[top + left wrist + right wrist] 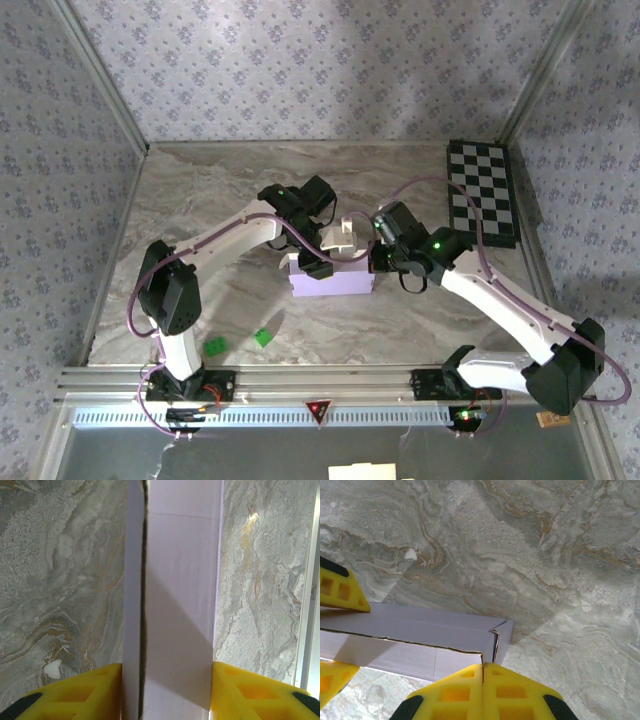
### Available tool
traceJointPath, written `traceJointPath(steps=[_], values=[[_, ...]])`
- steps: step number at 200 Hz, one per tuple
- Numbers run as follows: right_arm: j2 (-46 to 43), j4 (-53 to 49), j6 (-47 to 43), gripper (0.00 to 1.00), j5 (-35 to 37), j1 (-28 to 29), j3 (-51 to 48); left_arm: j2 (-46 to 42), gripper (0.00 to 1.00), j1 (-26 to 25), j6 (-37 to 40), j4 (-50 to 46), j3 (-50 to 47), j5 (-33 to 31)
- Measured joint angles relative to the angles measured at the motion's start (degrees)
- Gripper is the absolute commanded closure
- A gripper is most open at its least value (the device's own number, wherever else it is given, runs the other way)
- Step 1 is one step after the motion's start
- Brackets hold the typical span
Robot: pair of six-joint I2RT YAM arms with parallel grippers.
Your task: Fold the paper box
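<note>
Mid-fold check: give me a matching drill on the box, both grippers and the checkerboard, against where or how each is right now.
Things:
1 paper box
2 left gripper
3 right gripper
4 checkerboard

Place or state:
A far right side of the table
B shut, fingertips together
C centre of the table
D fingers against the box's two sides

Pairs: 1-C, 2-D, 3-B, 4-A

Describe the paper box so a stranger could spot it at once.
Look to the middle of the marble table. There lies the paper box, a pale-lilac cardboard rectangle. It is far larger than the small green bits near the front edge and plain, unlike the black-and-white checkerboard at the right.
</note>
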Motion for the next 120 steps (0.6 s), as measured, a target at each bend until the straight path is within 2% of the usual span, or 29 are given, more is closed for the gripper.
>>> traceJointPath(steps=[53,120], values=[[-0.7,3.7,1.6,1.00,6.9,3.6,-3.1,0.1,0.54,0.0,-0.4,-0.1,0.0,-0.5],[-2.8,8.9,2.1,1.00,10.4,5.1,-7.3,0.7,0.54,0.0,-1.2,0.2,0.7,-2.6]])
